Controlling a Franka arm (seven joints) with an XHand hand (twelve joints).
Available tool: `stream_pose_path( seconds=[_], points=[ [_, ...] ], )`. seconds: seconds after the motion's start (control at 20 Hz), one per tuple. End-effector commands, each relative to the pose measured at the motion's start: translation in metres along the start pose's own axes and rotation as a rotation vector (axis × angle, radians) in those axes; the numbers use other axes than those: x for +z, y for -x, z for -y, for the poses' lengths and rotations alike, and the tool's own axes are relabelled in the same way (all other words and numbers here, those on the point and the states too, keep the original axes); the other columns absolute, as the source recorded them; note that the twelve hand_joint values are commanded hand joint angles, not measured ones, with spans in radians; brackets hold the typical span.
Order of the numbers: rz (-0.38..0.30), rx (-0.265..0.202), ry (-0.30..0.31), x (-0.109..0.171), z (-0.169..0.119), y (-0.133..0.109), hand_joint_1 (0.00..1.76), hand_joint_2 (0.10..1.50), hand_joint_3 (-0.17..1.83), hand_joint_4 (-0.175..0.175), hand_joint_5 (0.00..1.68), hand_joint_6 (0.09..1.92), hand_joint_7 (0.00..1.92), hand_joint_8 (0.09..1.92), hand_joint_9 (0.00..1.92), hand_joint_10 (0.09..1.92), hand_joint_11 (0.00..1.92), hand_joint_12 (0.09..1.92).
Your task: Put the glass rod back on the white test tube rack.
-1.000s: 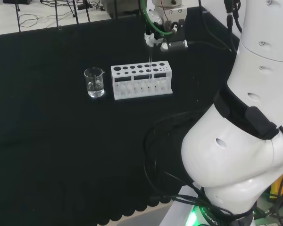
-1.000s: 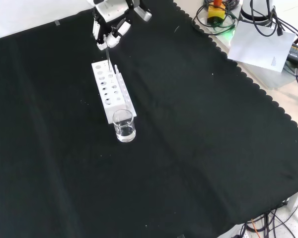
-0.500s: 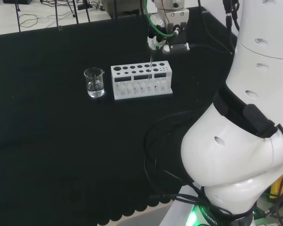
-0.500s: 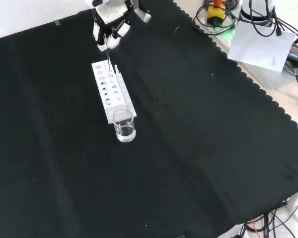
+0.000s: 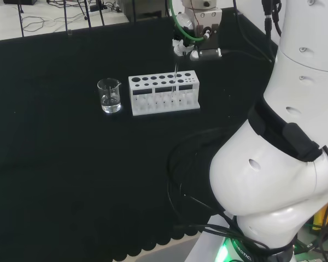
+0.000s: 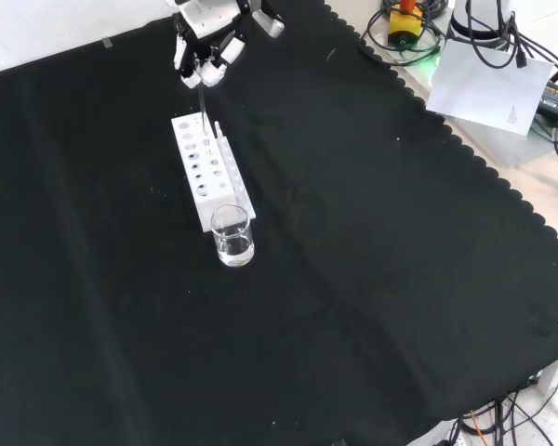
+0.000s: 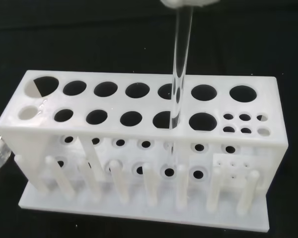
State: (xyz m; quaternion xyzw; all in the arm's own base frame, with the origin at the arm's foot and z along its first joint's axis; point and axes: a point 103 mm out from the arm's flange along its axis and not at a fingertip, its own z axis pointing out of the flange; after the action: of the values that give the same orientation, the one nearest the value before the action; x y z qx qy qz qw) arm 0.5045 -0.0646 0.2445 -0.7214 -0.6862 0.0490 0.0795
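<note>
we pinch the glass rod [image 7: 180,74] at its top in the hand [image 6: 203,65]; directly below us, its tip sits in the white rack [image 7: 139,148]; it's stiff, slippery, likely brittle.

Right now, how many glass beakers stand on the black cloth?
1. The beaker stands just off the end of the white test tube rack, to its left in the head view. Other clear ware could be hard to see.

Legible text, labels, numbers, signs: none. No marking could be read on any item in the views.
</note>
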Motion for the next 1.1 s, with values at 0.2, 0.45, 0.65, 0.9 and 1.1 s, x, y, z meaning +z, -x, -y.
stream_pose_path(
  seconds=[0.2,0.45,0.65,0.9,1.1],
  points=[
    [0.046,-0.017,-0.015,-0.0008,-0.0020,-0.0117,1.45,0.93,-0.17,-0.175,0.51,1.06,0.82,0.93,1.71,0.92,1.85,0.94],
    [0.051,-0.012,-0.019,-0.0036,-0.0035,-0.0119,1.45,0.93,-0.17,-0.175,0.50,1.06,0.80,0.92,1.71,0.92,1.86,0.94],
    [0.053,-0.007,-0.012,-0.0052,-0.0031,-0.0111,1.45,0.93,-0.17,-0.175,0.50,1.06,0.80,0.92,1.71,0.92,1.86,0.94],
    [0.055,-0.004,-0.011,-0.0056,-0.0011,-0.0090,1.45,0.93,-0.17,-0.175,0.50,1.06,0.80,0.92,1.71,0.92,1.87,0.95],
    [0.059,-0.001,-0.009,-0.0056,-0.0001,-0.0090,1.45,0.93,-0.17,-0.175,0.50,1.06,0.80,0.92,1.71,0.93,1.87,0.95]
  ],
)
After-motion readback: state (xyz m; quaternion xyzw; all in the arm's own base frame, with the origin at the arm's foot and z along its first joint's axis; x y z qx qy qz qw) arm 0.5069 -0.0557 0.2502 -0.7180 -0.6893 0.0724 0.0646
